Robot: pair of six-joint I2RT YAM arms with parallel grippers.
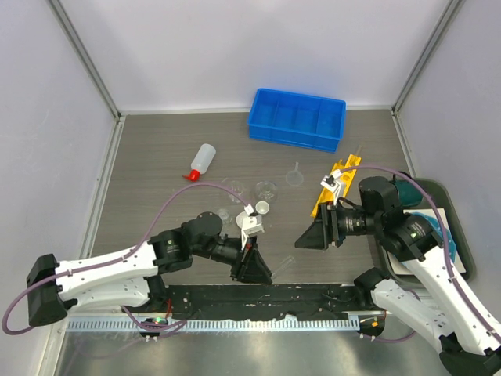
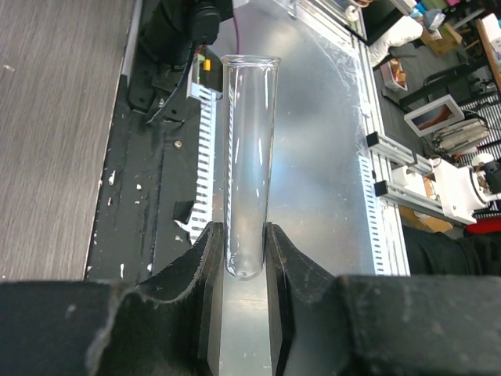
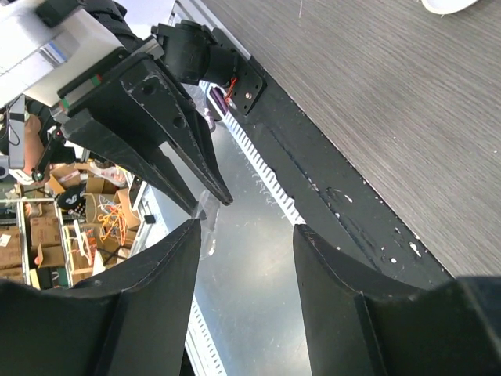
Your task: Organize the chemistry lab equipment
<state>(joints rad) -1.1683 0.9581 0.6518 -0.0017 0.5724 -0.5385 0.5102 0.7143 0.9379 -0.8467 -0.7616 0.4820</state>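
Glass tube is pinched at its closed end by the left gripper, raised near the table's front edge. Its long axis pokes straight out past the jaws, roughly toward the right gripper. That 1 is part open, empty, near the tube's mouth but not touching. The rack sits on the right arm's side, so a handover looks likely.

White walls, grey wood-grain table
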